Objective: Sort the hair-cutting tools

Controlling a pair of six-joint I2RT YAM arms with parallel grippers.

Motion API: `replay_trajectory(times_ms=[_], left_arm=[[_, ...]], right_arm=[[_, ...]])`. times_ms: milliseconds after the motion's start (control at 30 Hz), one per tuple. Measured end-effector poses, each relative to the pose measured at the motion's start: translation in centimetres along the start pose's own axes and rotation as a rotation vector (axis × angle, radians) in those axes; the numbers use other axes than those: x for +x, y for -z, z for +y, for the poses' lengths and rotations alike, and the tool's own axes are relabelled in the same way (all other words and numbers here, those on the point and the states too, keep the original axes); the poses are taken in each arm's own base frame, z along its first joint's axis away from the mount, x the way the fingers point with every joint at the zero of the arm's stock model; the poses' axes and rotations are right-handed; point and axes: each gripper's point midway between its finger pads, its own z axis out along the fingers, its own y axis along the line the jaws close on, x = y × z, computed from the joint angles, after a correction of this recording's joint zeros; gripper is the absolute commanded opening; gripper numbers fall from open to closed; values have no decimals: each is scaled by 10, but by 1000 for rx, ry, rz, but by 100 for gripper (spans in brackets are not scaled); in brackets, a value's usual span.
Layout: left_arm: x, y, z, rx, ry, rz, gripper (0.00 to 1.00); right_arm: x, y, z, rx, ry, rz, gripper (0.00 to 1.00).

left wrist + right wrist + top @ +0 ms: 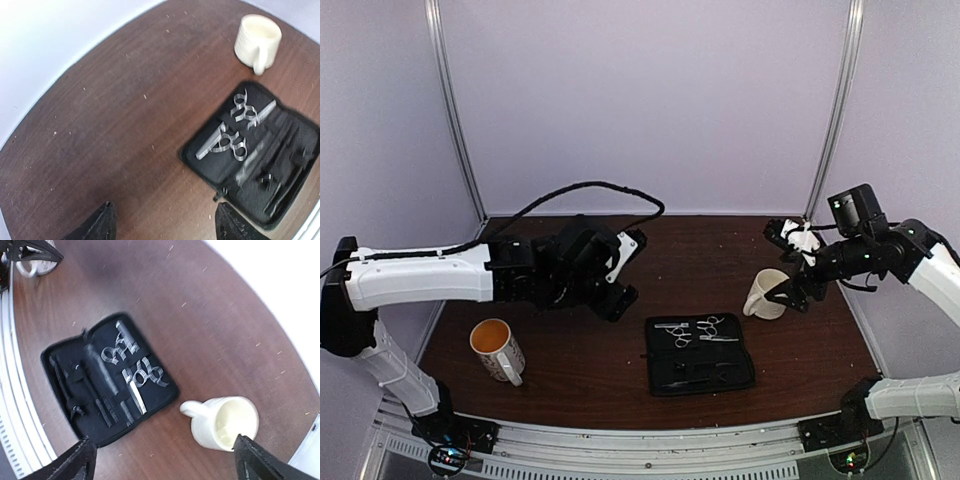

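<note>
An open black case (740, 375) lies at the table's front middle. Two silver scissors (678, 333) (712, 328) lie side by side in its far half. Thin black clips (692, 380) lie in its near half, hard to tell from the fabric. My left gripper (617, 300) is open and empty, left of the case and above the table. The left wrist view shows the scissors (225, 144) (250, 110) ahead of that gripper (165, 222). My right gripper (790, 295) is open and empty over a white mug (767, 294). The right wrist view shows scissors (117, 347) (142, 377) and clips (106, 410).
The white mug (222, 422) stands right of the case, handle toward it, and looks empty; it also shows in the left wrist view (257, 35). A mug with an orange inside (496, 348) stands at the front left. Pale walls close the back and sides.
</note>
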Motion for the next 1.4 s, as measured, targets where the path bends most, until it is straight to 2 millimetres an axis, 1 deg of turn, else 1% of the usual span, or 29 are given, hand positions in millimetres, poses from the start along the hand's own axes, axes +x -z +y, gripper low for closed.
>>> replay_trajectory(times_ms=[67, 133, 167, 233, 333, 433, 600, 667, 767, 867, 967, 1000, 1033, 1067, 1200, 1400], left_arm=[[-18, -4, 11, -3, 36, -22, 69], [-37, -10, 19, -3, 69, -56, 68], [-46, -15, 23, -1, 87, -69, 68], [-55, -26, 27, 16, 108, -77, 65], [-59, -51, 24, 74, 137, -55, 65], [-54, -77, 17, 149, 164, -10, 65], [-30, -115, 5, 260, 240, 92, 65], [-22, -126, 0, 308, 277, 127, 65], [-8, -140, -4, 361, 318, 175, 66], [-2, -147, -7, 401, 339, 200, 66], [-3, -149, -9, 432, 350, 194, 67], [-3, -150, -9, 438, 353, 193, 69], [-3, -150, -9, 439, 355, 194, 90], [-2, -151, -9, 439, 357, 196, 97], [1, -157, -7, 428, 374, 209, 98], [7, -161, -6, 423, 388, 222, 98]], right_arm=[[-11, 8, -8, 37, -25, -71, 100], [-12, 5, -6, 19, -34, -95, 96], [-10, 1, -1, -12, -37, -98, 94], [-3, -10, 7, -65, -41, -82, 90], [15, -25, 25, -145, -30, -46, 85], [28, -31, 44, -187, 29, -30, 80], [49, -39, 83, -274, 191, -9, 75], [63, -47, 96, -304, 256, 28, 73], [83, -58, 110, -335, 343, 87, 68], [97, -68, 119, -350, 415, 145, 63], [104, -80, 125, -360, 478, 193, 58], [107, -85, 127, -361, 500, 212, 57], [109, -88, 129, -363, 515, 227, 55], [111, -91, 131, -366, 531, 241, 53], [116, -99, 137, -369, 582, 276, 46], [118, -106, 136, -354, 616, 295, 34]])
